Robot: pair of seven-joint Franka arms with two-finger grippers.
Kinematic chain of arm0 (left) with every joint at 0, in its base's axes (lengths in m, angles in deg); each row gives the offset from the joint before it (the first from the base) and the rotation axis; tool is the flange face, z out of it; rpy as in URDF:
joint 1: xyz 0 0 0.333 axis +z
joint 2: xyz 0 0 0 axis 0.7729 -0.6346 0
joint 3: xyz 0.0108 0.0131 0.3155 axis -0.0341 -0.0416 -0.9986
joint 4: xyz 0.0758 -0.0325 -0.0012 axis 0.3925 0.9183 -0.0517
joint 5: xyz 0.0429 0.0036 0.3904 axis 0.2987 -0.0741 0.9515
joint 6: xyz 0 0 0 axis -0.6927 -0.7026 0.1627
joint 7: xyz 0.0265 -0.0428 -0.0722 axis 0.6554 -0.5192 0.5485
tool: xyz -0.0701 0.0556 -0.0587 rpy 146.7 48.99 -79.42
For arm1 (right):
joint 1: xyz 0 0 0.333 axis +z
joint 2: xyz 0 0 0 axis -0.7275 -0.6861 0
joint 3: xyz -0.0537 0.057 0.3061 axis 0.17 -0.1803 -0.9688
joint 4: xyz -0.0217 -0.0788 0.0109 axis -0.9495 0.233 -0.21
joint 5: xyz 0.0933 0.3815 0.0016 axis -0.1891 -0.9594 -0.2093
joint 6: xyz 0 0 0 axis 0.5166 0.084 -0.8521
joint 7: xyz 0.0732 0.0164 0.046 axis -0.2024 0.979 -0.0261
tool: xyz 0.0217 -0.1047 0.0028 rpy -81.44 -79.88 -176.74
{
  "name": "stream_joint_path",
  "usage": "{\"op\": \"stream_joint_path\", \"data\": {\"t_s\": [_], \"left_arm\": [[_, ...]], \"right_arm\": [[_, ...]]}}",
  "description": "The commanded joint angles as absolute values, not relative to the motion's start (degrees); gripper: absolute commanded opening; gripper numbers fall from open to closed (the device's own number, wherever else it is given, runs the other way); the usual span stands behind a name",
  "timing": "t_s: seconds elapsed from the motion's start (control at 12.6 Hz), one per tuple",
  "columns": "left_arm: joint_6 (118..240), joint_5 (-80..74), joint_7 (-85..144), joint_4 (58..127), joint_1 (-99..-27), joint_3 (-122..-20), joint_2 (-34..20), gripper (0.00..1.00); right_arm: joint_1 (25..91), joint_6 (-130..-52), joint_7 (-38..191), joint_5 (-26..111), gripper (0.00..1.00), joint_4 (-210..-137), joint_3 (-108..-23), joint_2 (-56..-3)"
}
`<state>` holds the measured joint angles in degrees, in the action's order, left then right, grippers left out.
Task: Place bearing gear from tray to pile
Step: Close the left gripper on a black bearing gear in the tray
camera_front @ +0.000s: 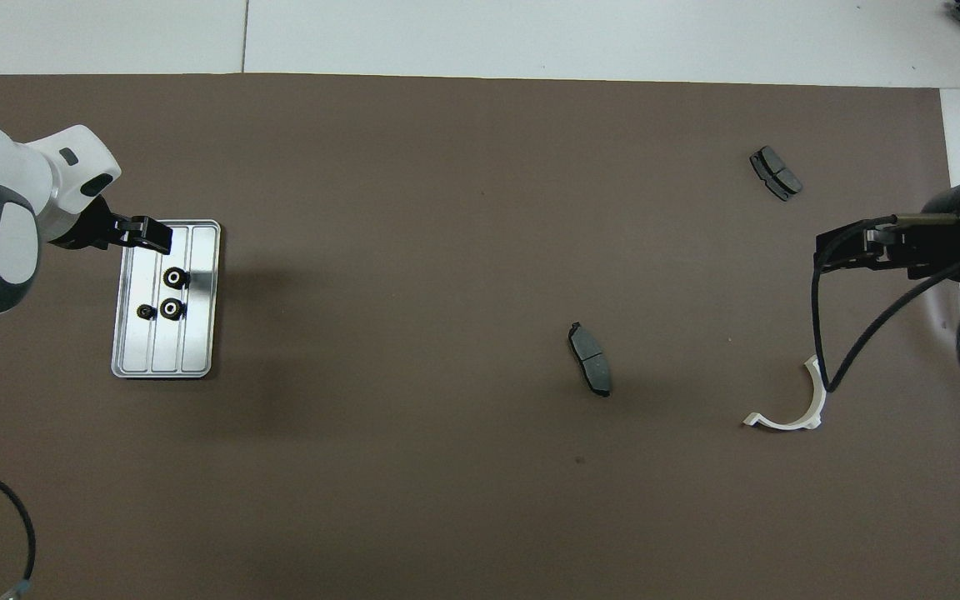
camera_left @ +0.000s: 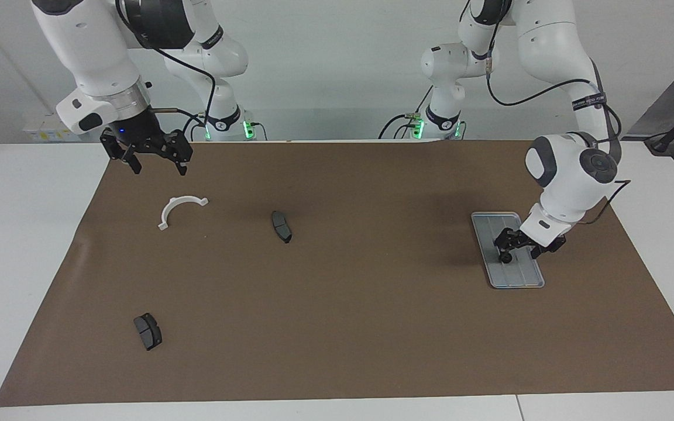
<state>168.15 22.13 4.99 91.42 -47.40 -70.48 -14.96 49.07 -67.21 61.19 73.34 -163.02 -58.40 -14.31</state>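
Silver tray [camera_left: 515, 275] sits on the brown mat [camera_left: 337, 327] at the left arm's end of the counter, long side running away from the robots, with three little black bearing gears on it: two bigger ones [camera_front: 174, 277] [camera_front: 171, 309] and a small one [camera_front: 144, 312]. The left pincer [camera_left: 506, 244] is down over the tray's half away from the robots, right at the gears, coming in from the tray's outer long edge, so the target lies just inward from the fingertips. The fingers are still wide apart and haven't got hold of a gear yet. The pile is well apart, toward the right arm's end: a white half-ring bracket [camera_left: 180, 210], one dark brake pad [camera_left: 281, 226] more toward the middle, and another [camera_left: 148, 331] farther from the robots. The right pincer [camera_left: 152, 156] hangs wide open, holding nothing, waiting above the mat's corner near the bracket. My guess is the left arm does the pickup since it's the close one.
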Motion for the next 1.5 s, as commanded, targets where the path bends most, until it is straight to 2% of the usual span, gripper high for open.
{"op": "stream_joint_path", "data": {"t_s": [0.0,0.95,1.19,1.43], "left_arm": [[170.16,22.87,4.28,94.79,-47.8,-70.87,-13.7,0.76],[172.88,22.87,4.28,98.22,-47.54,-70.87,-14.05,0.57],[172.88,22.87,4.28,98.31,-47.45,-70.87,-14.05,0.48],[173.06,22.87,4.28,98.31,-47.36,-70.87,-14.05,0.43]], "right_arm": [[48.35,-67.17,62.86,71.88,1.0,-163.42,-58.72,-13.91],[48.26,-67.17,62.86,71.88,1.0,-163.42,-58.72,-13.91],[48.26,-67.35,63.29,71.96,1.0,-163.42,-58.72,-13.91],[48.26,-67.43,63.12,71.88,1.0,-163.42,-58.72,-13.91]]}}
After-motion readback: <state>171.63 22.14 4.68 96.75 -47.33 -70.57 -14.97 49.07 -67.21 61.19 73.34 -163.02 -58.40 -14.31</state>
